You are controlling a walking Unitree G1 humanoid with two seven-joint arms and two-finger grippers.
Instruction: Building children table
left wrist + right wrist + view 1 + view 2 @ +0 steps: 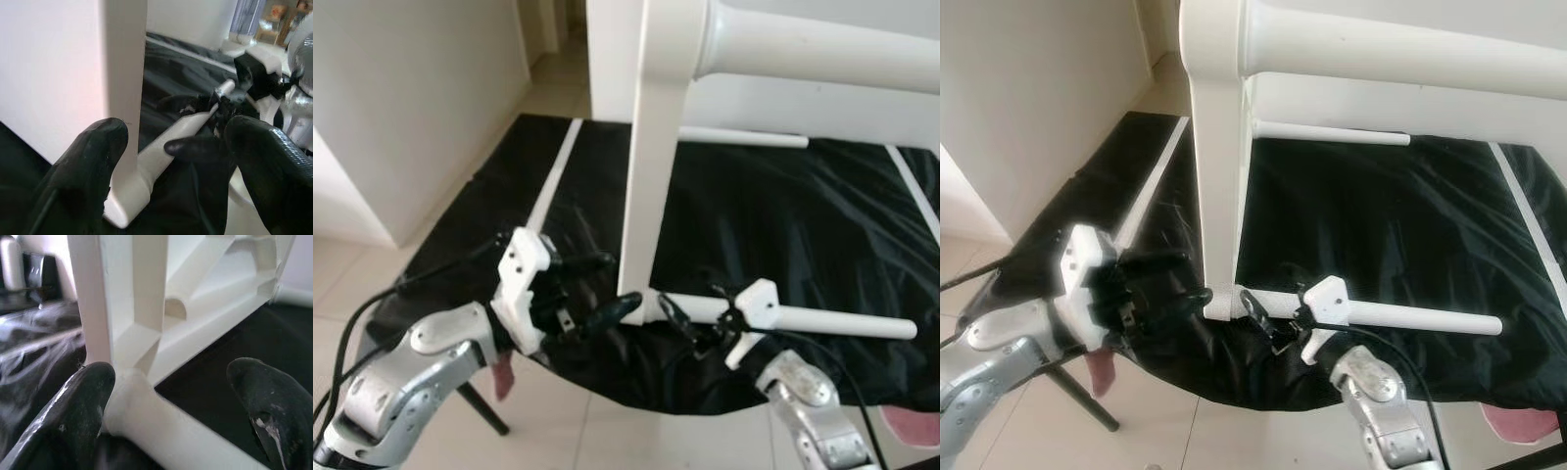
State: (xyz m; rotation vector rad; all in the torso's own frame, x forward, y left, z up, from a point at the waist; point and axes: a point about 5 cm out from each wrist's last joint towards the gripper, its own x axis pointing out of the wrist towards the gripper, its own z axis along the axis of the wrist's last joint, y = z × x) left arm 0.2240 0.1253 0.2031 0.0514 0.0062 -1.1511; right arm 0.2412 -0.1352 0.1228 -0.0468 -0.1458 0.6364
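White plastic parts of a small children's table stand and lie on a black sheet point(783, 225) that covers a low surface; its near edge hangs down over a pale tiled floor point(607, 436). One flat white panel point(651, 166) stands upright on its end near the front edge of the sheet, and at its top it joins a thick round white bar point(822, 49) that runs off to the right. At the foot of this panel a long round white leg point(822, 320) lies flat on the sheet and points to the right; its near end touches the base of the panel. Another thin white rod point(744, 138) lies farther back on the sheet, and a flat white strip point(553, 181) lies along the left side. The left gripper point(607, 289) is just beside the foot of the panel, on its left side, with its two black fingers point(93, 161) spread apart; in the left wrist view the panel's base sits between them, and I cannot tell if they touch it. The right gripper point(1268, 318) is at the near end of the lying leg, also open; in the right wrist view its fingers point(83, 406) stand on each side of the leg where it meets the panel, one finger very near or against the leg. A beige wall point(411, 98) stands at the left.
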